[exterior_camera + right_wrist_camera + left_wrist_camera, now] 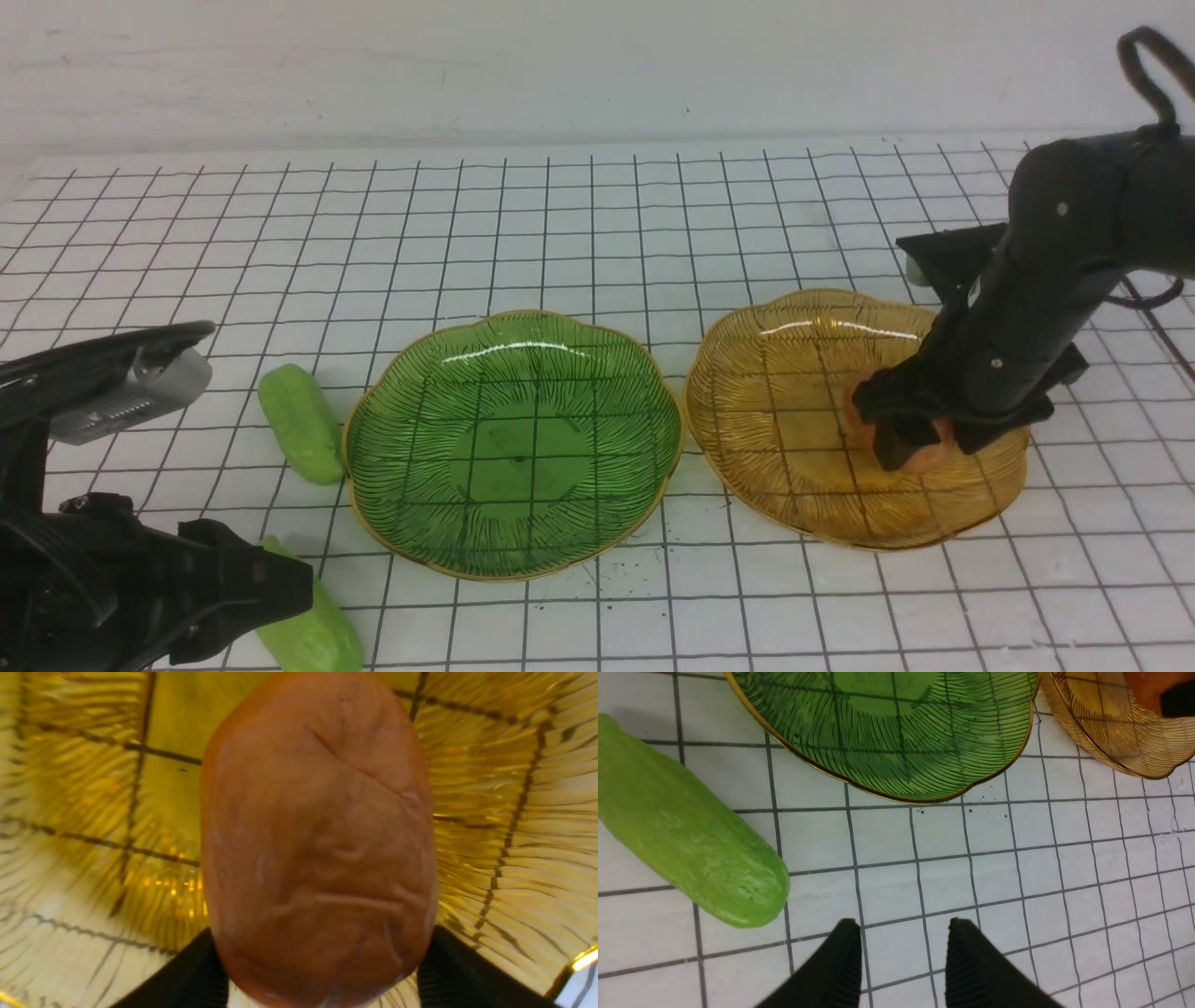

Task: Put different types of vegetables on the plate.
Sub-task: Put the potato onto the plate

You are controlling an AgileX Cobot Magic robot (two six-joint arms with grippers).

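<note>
One cucumber (686, 830) lies just beside the left gripper (901, 926), jaws apart and empty; right gripper (898, 446) opens around potato (317, 835) low inside amber dish (775, 411).

Glossy ribbed green glass dish (411, 411), waxy cucumber (691, 835), matt wrinkled potato (317, 835)
</note>
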